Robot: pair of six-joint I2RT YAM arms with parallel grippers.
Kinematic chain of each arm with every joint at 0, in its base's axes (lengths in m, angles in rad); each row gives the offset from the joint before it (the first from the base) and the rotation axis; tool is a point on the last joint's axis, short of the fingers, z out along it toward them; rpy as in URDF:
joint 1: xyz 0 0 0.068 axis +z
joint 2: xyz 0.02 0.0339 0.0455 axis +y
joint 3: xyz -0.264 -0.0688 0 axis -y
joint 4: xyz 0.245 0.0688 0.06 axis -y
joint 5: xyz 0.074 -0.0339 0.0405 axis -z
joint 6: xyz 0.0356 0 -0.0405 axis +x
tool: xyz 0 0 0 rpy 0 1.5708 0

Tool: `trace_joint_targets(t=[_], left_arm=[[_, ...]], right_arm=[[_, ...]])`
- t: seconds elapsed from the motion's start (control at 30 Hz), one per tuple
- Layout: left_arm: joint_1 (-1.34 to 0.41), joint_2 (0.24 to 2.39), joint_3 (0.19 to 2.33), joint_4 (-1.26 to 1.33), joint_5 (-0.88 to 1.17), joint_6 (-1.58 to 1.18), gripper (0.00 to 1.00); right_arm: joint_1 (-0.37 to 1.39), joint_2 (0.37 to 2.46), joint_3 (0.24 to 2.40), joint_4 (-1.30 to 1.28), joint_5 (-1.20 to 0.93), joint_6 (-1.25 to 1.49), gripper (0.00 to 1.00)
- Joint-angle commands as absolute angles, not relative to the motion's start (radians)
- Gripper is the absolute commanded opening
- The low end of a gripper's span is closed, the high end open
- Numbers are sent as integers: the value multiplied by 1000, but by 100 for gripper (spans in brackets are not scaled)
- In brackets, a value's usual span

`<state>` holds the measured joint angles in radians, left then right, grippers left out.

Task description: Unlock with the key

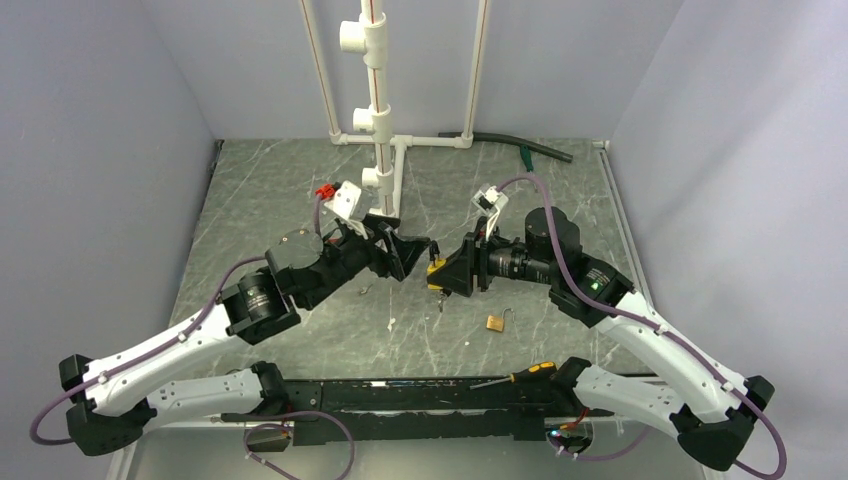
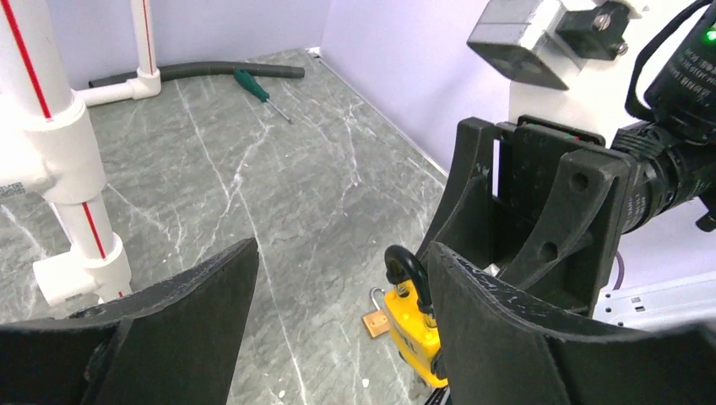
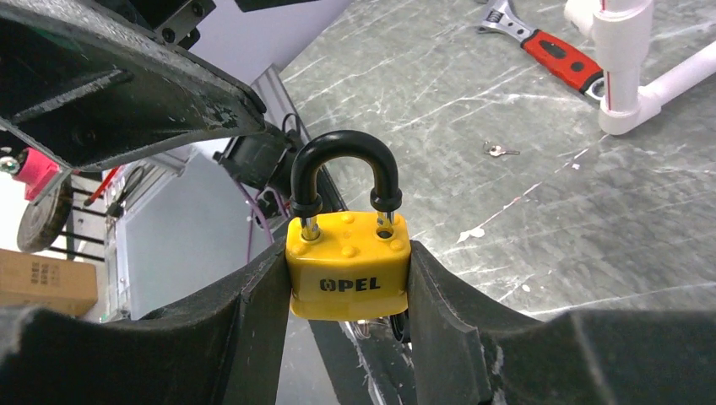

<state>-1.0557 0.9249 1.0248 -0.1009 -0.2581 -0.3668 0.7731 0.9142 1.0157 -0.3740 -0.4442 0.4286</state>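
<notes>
Between matte black fingers (image 3: 228,337), right gripper (image 3: 347,291) clamps glossy yellow padlock (image 3: 346,253) — left gripper (image 2: 342,253) gapes, key (image 3: 498,150) lies apart.

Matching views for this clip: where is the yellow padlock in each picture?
Top external: yellow padlock at the picture's centre, only a small yellow patch showing.
Left wrist: bottom centre, partly hidden.
Right wrist: dead centre, clamped in the right pincer.
Shared landmark: white pipe stand.
</notes>
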Motion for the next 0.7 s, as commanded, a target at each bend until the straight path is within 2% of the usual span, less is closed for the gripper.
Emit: trace_joint_targets(t=[0.0, 0.4, 0.67], left_arm=[[-1054, 937, 1037, -46, -281, -384, 78], [-1055, 983, 1015, -29, -172, -391, 80], [-1054, 969, 965, -79, -223, -343, 80]], right_arm=[[775, 898, 1053, -302, -499, 417, 0], [775, 883, 1068, -307, -453, 433, 0], [775, 859, 1106, -301, -496, 461, 0]])
